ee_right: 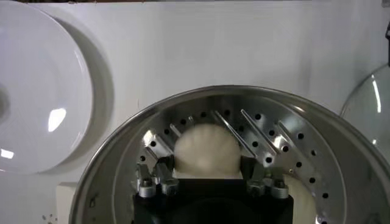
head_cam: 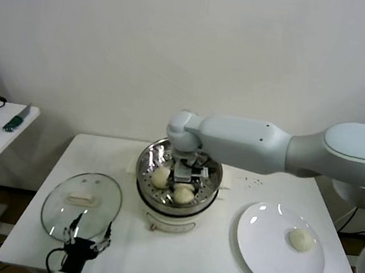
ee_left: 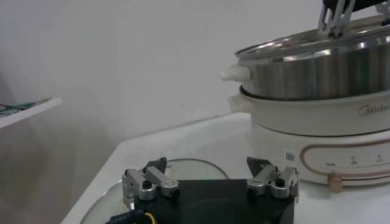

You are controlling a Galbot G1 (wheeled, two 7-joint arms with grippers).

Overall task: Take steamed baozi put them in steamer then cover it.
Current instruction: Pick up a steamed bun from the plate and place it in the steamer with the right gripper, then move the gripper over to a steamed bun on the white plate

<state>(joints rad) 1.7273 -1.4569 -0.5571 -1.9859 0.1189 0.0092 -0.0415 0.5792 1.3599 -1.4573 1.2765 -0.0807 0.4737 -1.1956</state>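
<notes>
steamed baozi (ee_right: 206, 151) between released right gripper (ee_right: 213, 176) fingers inside steamer (head_cam: 213, 169); left gripper (ee_left: 211, 181) open over cover (head_cam: 56, 204)

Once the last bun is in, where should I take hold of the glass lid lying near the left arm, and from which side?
Grip the cover by its cream bar handle, coming straight down from above. It lies flat on the table, handle up, and the glass dome gives no other hold. Put one finger on each long side of the bar. The left pincer, open at its near edge, looks best placed.
</notes>
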